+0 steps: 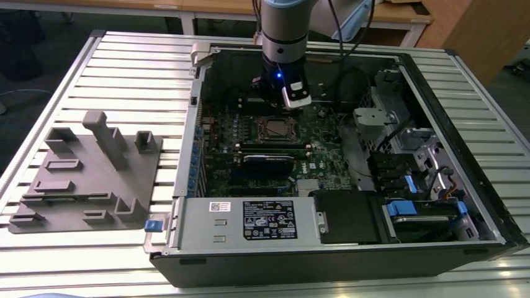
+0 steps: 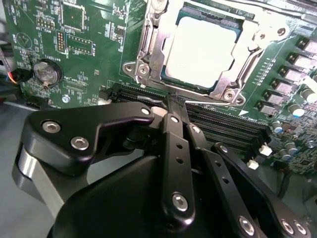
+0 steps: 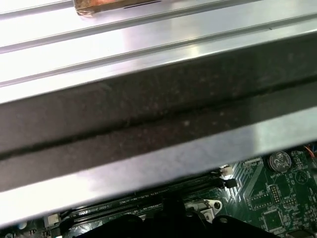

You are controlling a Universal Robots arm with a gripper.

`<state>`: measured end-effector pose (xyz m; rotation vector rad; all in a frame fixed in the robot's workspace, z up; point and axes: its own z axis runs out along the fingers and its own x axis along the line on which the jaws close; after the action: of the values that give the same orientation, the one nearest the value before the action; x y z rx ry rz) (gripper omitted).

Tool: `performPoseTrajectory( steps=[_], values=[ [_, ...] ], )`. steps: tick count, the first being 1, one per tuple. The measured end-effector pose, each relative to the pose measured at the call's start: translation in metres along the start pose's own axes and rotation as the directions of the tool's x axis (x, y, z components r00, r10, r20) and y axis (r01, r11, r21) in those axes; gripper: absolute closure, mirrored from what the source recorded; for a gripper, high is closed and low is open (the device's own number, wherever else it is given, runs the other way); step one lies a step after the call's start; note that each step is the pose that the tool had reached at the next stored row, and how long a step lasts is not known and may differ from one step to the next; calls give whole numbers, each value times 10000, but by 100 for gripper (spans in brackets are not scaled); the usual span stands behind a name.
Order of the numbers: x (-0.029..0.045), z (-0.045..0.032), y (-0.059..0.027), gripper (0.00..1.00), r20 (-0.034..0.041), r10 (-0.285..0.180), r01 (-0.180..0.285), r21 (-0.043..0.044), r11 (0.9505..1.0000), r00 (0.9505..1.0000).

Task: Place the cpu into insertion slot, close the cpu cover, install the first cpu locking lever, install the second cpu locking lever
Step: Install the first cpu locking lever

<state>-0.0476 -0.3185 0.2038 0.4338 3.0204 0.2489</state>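
Note:
In the second wrist view the cpu (image 2: 200,49) lies flat in the insertion slot (image 2: 225,91) on the green motherboard (image 2: 84,54). Its silver top shows through the window of the cpu cover (image 2: 150,47), which lies down around it. A thin metal lever (image 2: 282,11) runs along one side of the socket; I cannot tell whether it is latched. My gripper (image 2: 173,105) hovers just off the socket's edge, over the black memory slots (image 2: 223,124), fingers together and holding nothing. In the exterior view the gripper (image 1: 283,99) hangs inside the open case, just behind the insertion slot (image 1: 277,128).
The open computer case (image 1: 463,124) lies on a slatted metal table (image 1: 124,68). A grey fixture block (image 1: 87,174) sits at the exterior view's left. A power supply (image 1: 248,220) and drive bays (image 1: 414,211) fill the case's near side. A coin battery (image 2: 45,72) sits near the socket.

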Motion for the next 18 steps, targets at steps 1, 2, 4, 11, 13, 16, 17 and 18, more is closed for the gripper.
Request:
performPoseTrajectory(
  steps=[1, 2, 4, 11, 13, 16, 17, 18],
  values=[
    [0, 0, 0, 89, 29, 167, -167, 11, 9999, 9999],
    [0, 0, 0, 89, 53, 296, -296, 18, 9996, 9995],
    [1, 0, 0, 89, 62, 345, -345, 23, 9994, 9994],
    [2, 12, -1, 89, 80, 368, -368, 31, 9993, 9993],
    [4, 29, -4, 89, 109, 374, -374, 37, 9993, 9992],
    [4, 49, -7, 89, 151, 410, -411, 45, 9991, 9990],
    [5, 50, -8, 89, 161, 471, -471, 50, 9989, 9988],
    [5, 50, -6, 89, 169, 519, -520, 52, 9986, 9985]
  ],
)
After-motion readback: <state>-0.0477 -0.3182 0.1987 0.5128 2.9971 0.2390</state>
